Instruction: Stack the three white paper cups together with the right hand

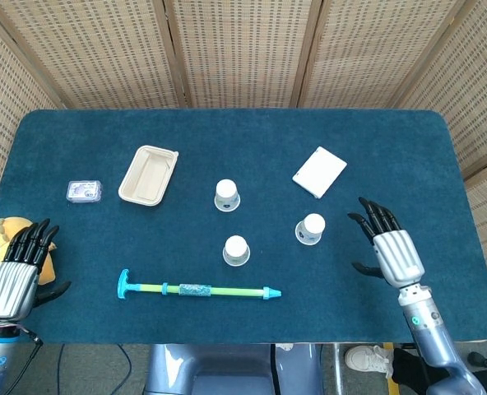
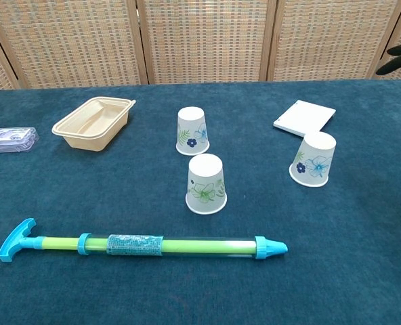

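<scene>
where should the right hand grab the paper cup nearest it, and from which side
Probably around its side wall, coming in from the right. The nearest paper cup stands upside down, closed base up and wide rim on the table, so only the tapered wall offers a grip. The right hand is open just to its right with bare cloth between, and the white pad lies behind, not in the way.

Three cups (image 1: 236, 249) (all upside down) stand between tray (image 1: 148, 175) and right hand (image 1: 388, 248).

The head view looks steeply down on the whole dark blue felt-covered bench (image 1: 391, 148). The chest view looks low and forward, nearer; both share its middle.
</scene>
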`<control>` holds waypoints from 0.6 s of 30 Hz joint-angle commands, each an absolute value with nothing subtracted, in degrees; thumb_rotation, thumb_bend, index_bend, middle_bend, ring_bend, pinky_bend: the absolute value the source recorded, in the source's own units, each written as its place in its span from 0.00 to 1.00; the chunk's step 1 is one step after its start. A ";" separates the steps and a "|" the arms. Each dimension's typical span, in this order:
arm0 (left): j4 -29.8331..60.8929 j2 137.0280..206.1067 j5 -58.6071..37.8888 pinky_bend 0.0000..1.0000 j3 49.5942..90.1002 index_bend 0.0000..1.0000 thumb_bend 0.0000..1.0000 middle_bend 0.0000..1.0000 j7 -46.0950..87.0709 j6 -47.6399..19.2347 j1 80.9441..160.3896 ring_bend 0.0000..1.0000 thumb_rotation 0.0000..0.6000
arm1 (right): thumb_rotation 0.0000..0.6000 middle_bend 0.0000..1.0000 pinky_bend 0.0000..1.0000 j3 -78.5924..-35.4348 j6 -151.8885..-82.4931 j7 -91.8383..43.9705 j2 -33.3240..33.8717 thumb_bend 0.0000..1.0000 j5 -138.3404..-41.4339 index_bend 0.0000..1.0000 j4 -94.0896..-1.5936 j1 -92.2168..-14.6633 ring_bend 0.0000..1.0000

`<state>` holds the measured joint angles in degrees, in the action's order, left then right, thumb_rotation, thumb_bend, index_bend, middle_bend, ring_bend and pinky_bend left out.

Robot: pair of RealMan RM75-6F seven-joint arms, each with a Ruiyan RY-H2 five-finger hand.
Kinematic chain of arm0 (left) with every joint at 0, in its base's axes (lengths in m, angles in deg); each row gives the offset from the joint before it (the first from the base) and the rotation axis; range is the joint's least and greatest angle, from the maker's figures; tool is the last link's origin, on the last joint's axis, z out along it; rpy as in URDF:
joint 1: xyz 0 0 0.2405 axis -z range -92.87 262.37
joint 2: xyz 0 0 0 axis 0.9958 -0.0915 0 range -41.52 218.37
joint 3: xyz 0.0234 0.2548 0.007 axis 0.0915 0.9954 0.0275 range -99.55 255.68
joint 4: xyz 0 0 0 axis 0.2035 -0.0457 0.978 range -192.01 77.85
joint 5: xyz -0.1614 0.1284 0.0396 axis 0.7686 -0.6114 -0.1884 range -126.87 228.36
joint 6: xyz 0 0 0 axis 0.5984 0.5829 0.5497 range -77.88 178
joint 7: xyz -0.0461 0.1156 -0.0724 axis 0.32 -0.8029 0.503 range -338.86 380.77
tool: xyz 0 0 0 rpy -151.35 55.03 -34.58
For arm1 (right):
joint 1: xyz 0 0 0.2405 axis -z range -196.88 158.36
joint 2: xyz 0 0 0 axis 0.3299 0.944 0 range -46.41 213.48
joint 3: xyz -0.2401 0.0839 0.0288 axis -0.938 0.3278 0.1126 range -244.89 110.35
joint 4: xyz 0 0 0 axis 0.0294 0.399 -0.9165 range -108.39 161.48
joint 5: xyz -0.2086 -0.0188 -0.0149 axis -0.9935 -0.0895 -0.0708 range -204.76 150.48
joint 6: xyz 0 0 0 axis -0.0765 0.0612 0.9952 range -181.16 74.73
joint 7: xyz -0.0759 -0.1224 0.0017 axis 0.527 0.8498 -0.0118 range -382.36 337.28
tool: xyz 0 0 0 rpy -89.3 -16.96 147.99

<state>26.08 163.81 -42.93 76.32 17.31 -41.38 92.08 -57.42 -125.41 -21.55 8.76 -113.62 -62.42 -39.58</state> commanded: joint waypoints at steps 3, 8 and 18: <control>25.90 163.87 -42.61 0.06 76.16 0.00 0.00 0.00 17.49 -41.02 92.24 0.00 1.00 | 1.00 0.00 0.15 -53.93 -113.10 -19.41 9.32 0.14 -103.65 0.16 -62.92 -46.44 0.00; 25.71 164.00 -42.51 0.06 76.20 0.00 0.00 0.00 17.44 -40.67 92.35 0.00 1.00 | 1.00 0.00 0.16 -53.05 -108.73 -18.76 7.32 0.14 -99.04 0.20 -60.54 -49.36 0.00; 25.44 163.73 -42.89 0.06 76.34 0.00 0.00 0.00 18.20 -40.66 92.48 0.00 1.00 | 1.00 0.01 0.16 -53.19 -104.87 -18.37 3.80 0.15 -94.25 0.26 -55.47 -52.63 0.00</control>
<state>25.47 163.76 -42.84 76.31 18.15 -40.63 92.47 -53.01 -105.14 -18.38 4.08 -94.46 -55.78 -52.43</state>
